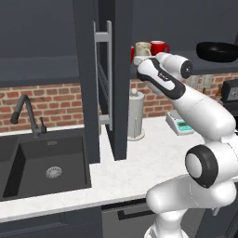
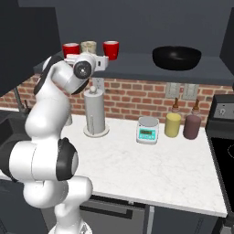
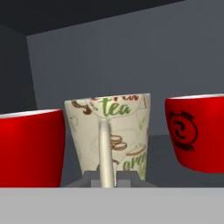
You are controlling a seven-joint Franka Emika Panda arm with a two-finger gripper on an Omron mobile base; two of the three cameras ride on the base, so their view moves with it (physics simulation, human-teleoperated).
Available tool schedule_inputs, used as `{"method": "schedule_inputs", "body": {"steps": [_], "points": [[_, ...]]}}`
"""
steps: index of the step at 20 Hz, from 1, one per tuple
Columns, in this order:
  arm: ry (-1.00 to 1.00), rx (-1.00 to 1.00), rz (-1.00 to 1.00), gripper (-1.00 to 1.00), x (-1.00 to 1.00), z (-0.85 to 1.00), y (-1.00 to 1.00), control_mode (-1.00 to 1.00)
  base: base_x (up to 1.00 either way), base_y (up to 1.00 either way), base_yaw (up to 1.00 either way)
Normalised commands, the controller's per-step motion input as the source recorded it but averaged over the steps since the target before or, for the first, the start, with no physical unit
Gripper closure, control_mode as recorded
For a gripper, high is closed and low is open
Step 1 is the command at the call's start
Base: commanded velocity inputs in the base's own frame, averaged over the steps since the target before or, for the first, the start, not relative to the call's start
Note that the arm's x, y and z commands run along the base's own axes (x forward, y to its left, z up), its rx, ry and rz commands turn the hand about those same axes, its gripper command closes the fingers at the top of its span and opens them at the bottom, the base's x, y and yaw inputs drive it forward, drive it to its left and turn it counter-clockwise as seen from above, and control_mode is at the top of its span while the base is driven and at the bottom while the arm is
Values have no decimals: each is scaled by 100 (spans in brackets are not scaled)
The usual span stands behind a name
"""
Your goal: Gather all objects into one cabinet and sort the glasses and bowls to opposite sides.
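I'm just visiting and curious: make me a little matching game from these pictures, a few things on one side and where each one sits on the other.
Things:
1. cream mug
2. black bowl
3. paper-towel holder
4. yellow jar

Places:
A. right end of the cabinet shelf, apart from the mugs
B. on the counter, beside the maroon jar
C. on the shelf, between two red mugs
D. on the counter, below the mugs

Pairs: 1-C, 2-A, 3-D, 4-B

Narrow gaps either side of the cream mug [image 3: 109, 133], red mugs [image 3: 29, 146] [image 3: 197, 131] flanking.
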Motion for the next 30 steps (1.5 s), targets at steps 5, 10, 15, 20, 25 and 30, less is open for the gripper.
{"method": "schedule_inputs", "body": {"steps": [5,10,15,20,25,30], "points": [[4,0,0,-100,-9,7,0,-100,0,0,0],[4,0,0,-100,-45,29,0,-100,0,0,0],[3,0,0,-100,-82,8,0,-100,0,0,0],[0,0,0,-100,-100,5,0,-100,0,0,0],[0,4,0,-100,-100,38,0,-100,0,0,0],[5,8,0,-100,-100,40,-1,-100,0,0,0]]}}
